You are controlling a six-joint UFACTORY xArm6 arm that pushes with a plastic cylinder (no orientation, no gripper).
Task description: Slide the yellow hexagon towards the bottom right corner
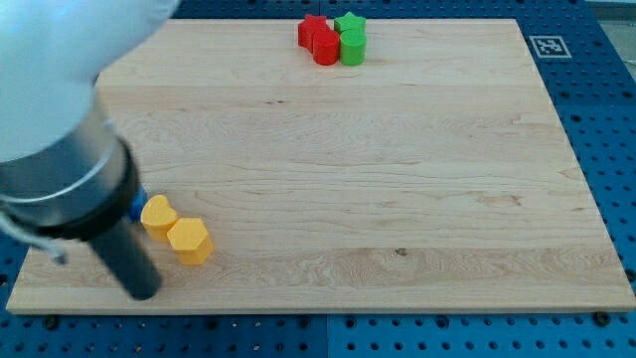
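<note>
The yellow hexagon (pixel 190 241) lies on the wooden board (pixel 397 179) near the view's bottom left. A second yellow block (pixel 157 215), rounded in shape, touches it on its upper left. My tip (pixel 142 294) is down at the board just left of and below the hexagon, a short gap away from it. The large blurred arm body fills the view's left and top left and hides that part of the board.
A sliver of a blue block (pixel 136 207) shows beside the rod, mostly hidden. At the view's top stand a red star (pixel 313 27), a red block (pixel 326 49), a green star (pixel 349 22) and a green block (pixel 353 47), clustered together. A printed marker (pixel 548 46) sits at the top right.
</note>
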